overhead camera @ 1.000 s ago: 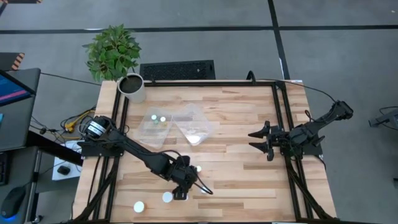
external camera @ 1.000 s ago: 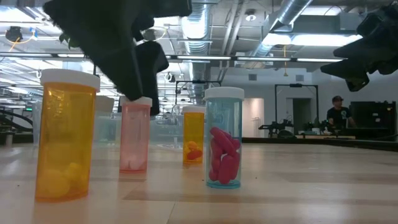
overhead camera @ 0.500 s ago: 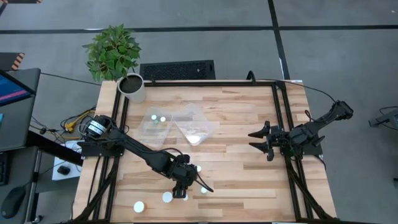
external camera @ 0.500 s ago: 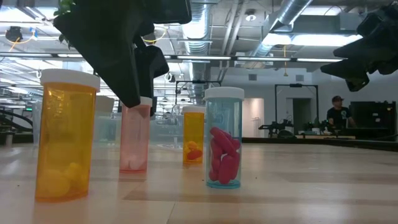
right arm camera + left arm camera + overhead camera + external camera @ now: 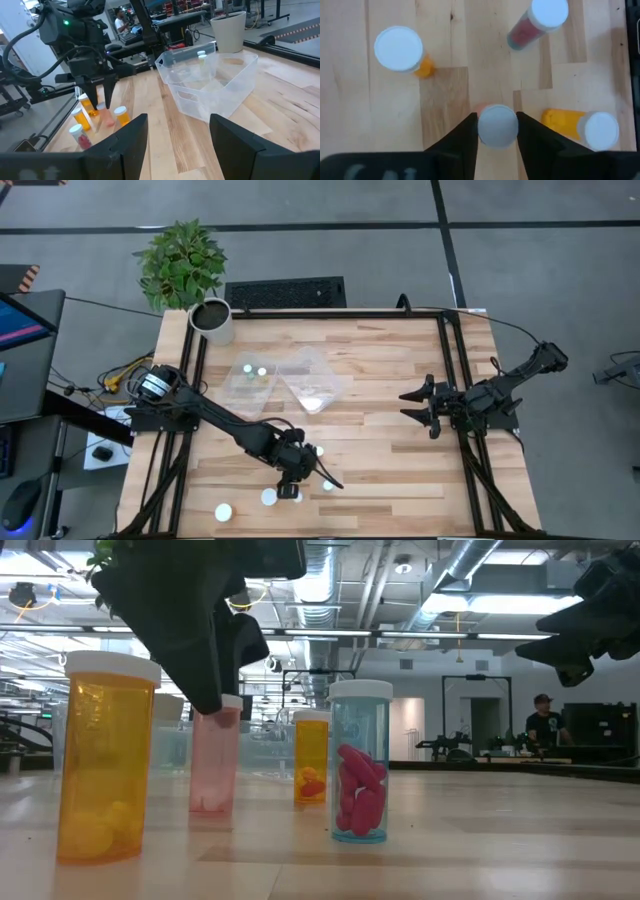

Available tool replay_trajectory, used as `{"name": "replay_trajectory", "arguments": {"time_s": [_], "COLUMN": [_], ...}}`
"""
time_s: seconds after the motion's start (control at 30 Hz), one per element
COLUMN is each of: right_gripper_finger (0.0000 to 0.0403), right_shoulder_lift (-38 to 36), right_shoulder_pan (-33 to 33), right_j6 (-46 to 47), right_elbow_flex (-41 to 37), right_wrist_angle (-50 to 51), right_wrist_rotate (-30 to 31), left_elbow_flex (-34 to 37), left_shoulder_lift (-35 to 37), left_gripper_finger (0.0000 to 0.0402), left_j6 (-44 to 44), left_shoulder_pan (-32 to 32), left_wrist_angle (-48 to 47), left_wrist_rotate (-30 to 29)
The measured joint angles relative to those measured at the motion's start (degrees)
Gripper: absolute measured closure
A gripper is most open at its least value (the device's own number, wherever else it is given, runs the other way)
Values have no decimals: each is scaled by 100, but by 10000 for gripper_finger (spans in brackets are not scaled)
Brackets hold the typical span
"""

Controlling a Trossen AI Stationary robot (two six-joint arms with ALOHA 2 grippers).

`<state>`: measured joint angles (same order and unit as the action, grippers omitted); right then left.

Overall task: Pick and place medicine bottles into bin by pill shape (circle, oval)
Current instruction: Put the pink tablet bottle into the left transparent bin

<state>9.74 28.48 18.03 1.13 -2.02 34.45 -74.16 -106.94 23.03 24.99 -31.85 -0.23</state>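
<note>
On the wooden counter (image 5: 380, 400), the pink medicine bottle (image 5: 215, 762) stands near the front edge, clamped at its cap by the left jaws (image 5: 497, 131). Grasping is done; next comes lifting it toward the 2 clear bins (image 5: 285, 383). The right jaws (image 5: 412, 406) wait open at the counter's right side.

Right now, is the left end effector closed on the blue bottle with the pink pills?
No: in the low view the left end effector clamps the pink bottle, while the blue bottle stands free beside it.
</note>
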Motion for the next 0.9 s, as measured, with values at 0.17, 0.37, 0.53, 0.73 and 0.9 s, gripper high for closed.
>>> {"name": "replay_trajectory", "arguments": {"time_s": [0.17,0.37,0.53,0.73,0.9], "right_gripper_finger": [177,177,177,177,177], "right_shoulder_lift": [0,0,0,0,2], "right_shoulder_pan": [1,-1,-1,1,0], "right_j6": [1,-1,-1,-1,-28], "right_elbow_flex": [0,0,0,0,0], "right_wrist_angle": [0,0,0,0,0], "right_wrist_rotate": [1,1,1,1,2], "left_elbow_flex": [-304,-903,-1665,-2330,-2379], "left_shoulder_lift": [7,9,9,296,926], "left_gripper_finger": [295,291,295,285,288], "left_j6": [0,-55,37,237,946], "left_shoulder_pan": [0,-2,-2,-2,-2], "left_wrist_angle": [-431,-1344,-2818,-3976,-4980], "left_wrist_rotate": [-172,-409,-1009,-1865,-2769]}}
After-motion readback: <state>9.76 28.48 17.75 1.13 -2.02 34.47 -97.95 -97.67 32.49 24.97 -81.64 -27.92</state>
